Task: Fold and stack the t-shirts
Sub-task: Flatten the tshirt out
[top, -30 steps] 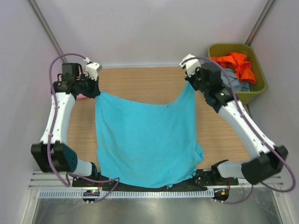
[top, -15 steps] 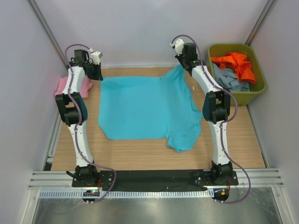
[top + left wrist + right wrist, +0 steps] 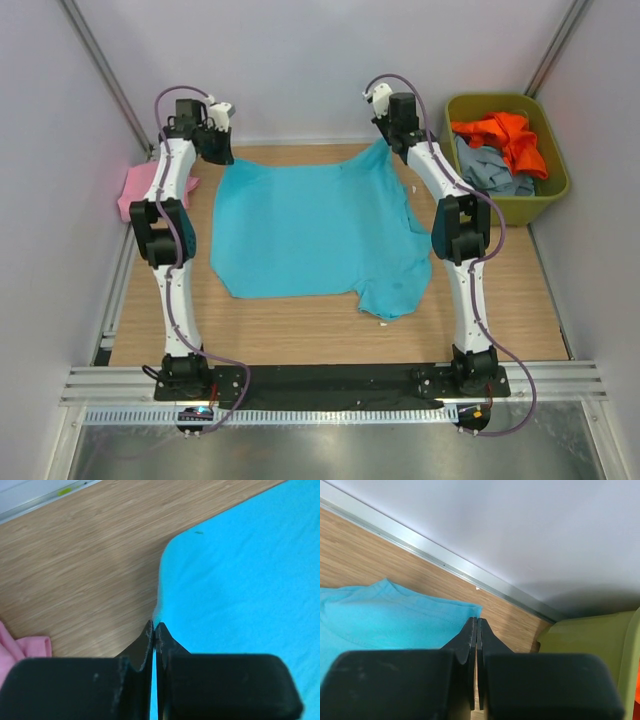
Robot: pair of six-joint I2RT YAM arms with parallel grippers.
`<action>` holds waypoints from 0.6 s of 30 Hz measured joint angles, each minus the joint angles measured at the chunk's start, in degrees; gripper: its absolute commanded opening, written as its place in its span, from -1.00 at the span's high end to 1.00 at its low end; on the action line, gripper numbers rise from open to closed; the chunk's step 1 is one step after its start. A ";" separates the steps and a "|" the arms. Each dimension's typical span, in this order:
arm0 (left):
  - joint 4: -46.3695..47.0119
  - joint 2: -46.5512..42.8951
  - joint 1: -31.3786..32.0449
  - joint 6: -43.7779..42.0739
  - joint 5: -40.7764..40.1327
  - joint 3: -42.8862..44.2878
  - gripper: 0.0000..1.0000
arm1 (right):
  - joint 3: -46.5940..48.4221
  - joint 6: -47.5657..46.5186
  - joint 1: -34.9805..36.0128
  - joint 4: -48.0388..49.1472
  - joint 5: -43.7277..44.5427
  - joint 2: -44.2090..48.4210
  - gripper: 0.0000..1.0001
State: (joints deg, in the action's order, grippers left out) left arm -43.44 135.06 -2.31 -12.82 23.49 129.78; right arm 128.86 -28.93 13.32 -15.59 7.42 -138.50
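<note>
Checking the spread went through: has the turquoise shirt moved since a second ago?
Yes. The turquoise shirt has moved away from the black rail at the near edge, toward the back wall.

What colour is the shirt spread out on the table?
Turquoise; the shirt shows best in the top view.

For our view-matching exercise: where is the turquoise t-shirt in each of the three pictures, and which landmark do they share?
Top external: turquoise t-shirt spread flat across the table's middle, between both arms.
Left wrist: fills the right side, its edge at the left gripper.
Right wrist: lower left, its corner at the right gripper.
Shared landmark: the wooden tabletop.
</note>
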 measured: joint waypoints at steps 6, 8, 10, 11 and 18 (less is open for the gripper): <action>-0.11 -1.01 1.57 -0.98 -1.49 -1.55 1.00 | -3.93 0.70 -0.33 1.90 0.61 0.59 0.98; -0.24 -2.12 1.22 -1.40 -2.16 -3.15 1.00 | -6.38 0.72 -0.57 1.81 0.68 1.09 0.98; -0.42 -2.99 0.52 -1.64 -2.64 -3.93 1.00 | -7.87 0.85 -0.90 1.79 0.70 1.33 0.98; -0.52 -3.37 0.04 -1.73 -2.89 -4.07 1.00 | -8.50 0.87 -1.11 1.73 0.70 1.53 0.98; -0.63 -5.60 -1.90 -2.21 -2.89 -4.28 1.00 | -10.05 1.38 -1.95 0.07 0.46 4.24 0.98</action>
State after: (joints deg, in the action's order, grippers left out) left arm -44.07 129.47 -4.21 -15.03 20.60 125.49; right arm 118.80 -27.55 11.38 -15.53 7.88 -134.26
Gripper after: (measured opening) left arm 0.005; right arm 0.026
